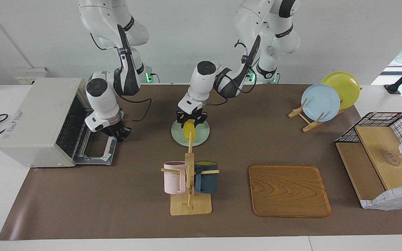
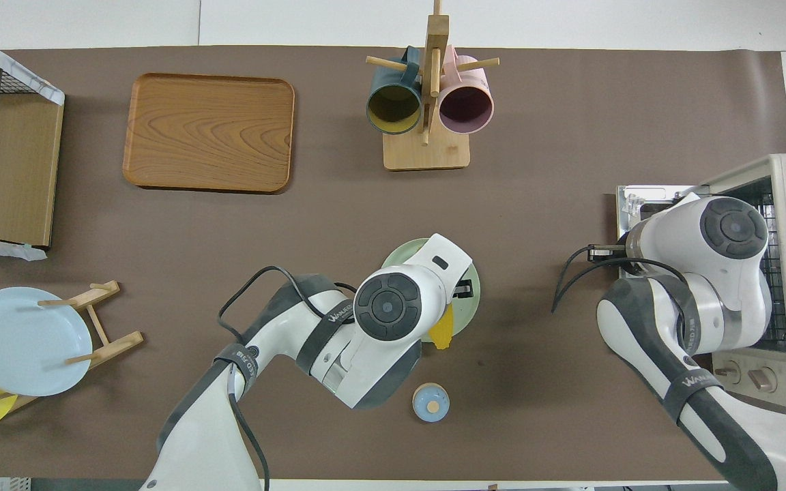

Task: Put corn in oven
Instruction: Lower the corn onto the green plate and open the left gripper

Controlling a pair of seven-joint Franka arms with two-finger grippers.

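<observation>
Two mugs (image 1: 190, 180) on rack, tray (image 1: 289, 190) beside

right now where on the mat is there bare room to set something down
Bare mat lies between the wooden tray and the plate rack, and between the mug rack and the oven door. It is crowded at the green plate, where the left gripper hangs with the corn, and where the right gripper is over the open door.
</observation>
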